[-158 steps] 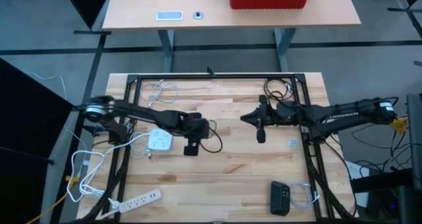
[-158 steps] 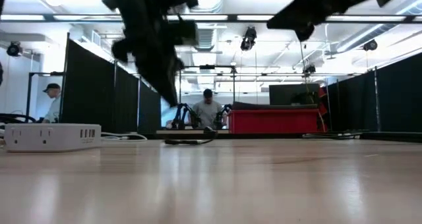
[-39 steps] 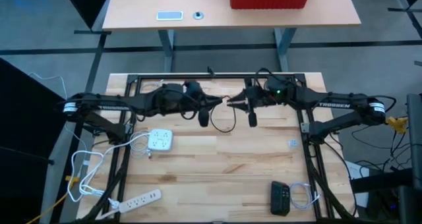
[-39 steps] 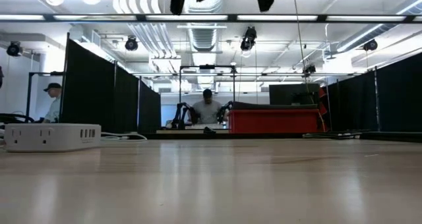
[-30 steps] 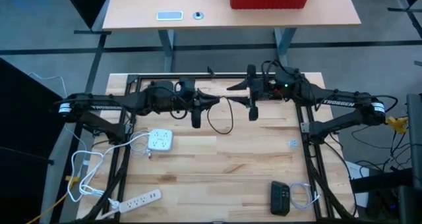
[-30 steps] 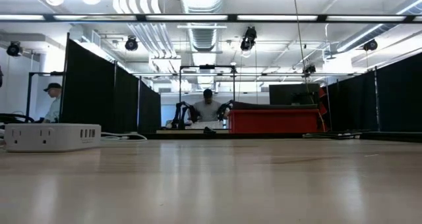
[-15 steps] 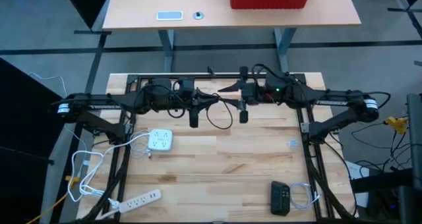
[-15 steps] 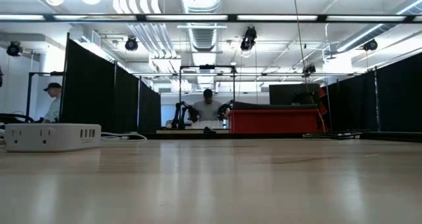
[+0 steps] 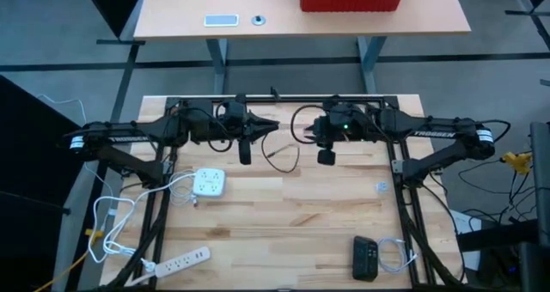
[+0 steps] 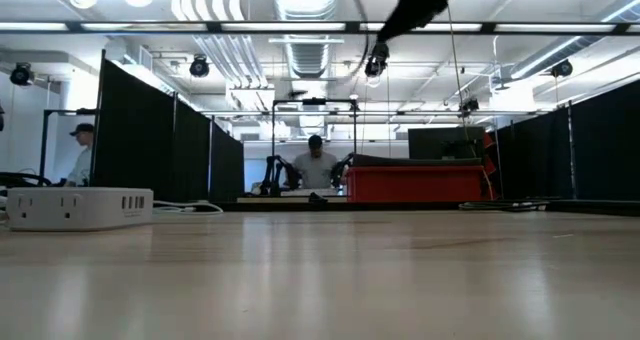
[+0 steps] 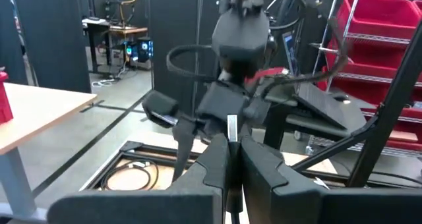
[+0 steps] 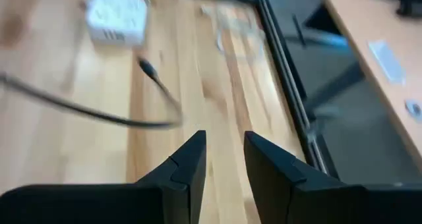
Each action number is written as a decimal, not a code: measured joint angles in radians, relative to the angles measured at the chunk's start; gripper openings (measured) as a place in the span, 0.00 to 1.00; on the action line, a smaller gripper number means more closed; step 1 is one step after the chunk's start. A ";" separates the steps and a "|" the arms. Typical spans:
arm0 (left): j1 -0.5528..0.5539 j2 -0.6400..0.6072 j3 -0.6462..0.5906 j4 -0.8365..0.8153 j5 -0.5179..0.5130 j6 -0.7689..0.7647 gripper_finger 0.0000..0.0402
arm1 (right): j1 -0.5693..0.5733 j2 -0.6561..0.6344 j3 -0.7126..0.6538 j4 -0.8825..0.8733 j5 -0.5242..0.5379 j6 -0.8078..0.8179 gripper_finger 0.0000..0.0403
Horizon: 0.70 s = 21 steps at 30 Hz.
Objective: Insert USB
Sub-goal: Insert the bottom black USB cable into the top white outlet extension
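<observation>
Left wrist view: shows the left gripper (image 11: 232, 150) clenched on a plug (image 11: 231, 127), with the silver tip sticking up out of the narrow slot between the two fingers. Shows the right arm (image 11: 241, 36) just beyond, facing this way, with dark cable looped around it.

Right wrist view: looks down on the wooden table (image 12: 198, 85) past the right gripper (image 12: 224, 143), released and grasping nothing, with a clear gap between the fingers. Shows a blurred black cable (image 12: 92, 112) curving across below, with its free end turned up toward the white charger (image 12: 119, 16) farther off.

High view: places both grippers close together in the air over the far half of the table, well apart from the charger, which lies near the left arm's base. Shows the cable sagging between the grippers, one end hanging loose. Shows a power strip (image 9: 176, 262) at the near left corner and a black device (image 9: 365, 258) at the near right.

Low view: shows the charger at the left edge, ports facing this way, a dark arm part (image 10: 420, 5) at the top, and people beyond the table.
</observation>
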 joint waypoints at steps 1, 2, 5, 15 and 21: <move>0.002 0.002 0.000 -0.002 0.000 0.000 0.02 | 0.000 -0.003 0.006 -0.027 0.020 0.004 0.24; 0.003 0.005 0.000 -0.003 0.000 0.000 0.02 | 0.000 -0.003 0.019 -0.045 0.042 0.004 0.24; 0.005 0.009 0.000 -0.011 0.000 0.017 0.02 | 0.000 -0.004 0.071 -0.034 0.074 0.007 0.27; 0.007 0.007 0.000 0.196 0.010 0.123 0.02 | 0.012 0.021 0.099 0.496 -0.248 0.108 0.32; 0.007 0.007 0.000 0.269 0.021 0.120 0.02 | 0.036 0.091 0.098 0.658 -0.249 0.155 0.29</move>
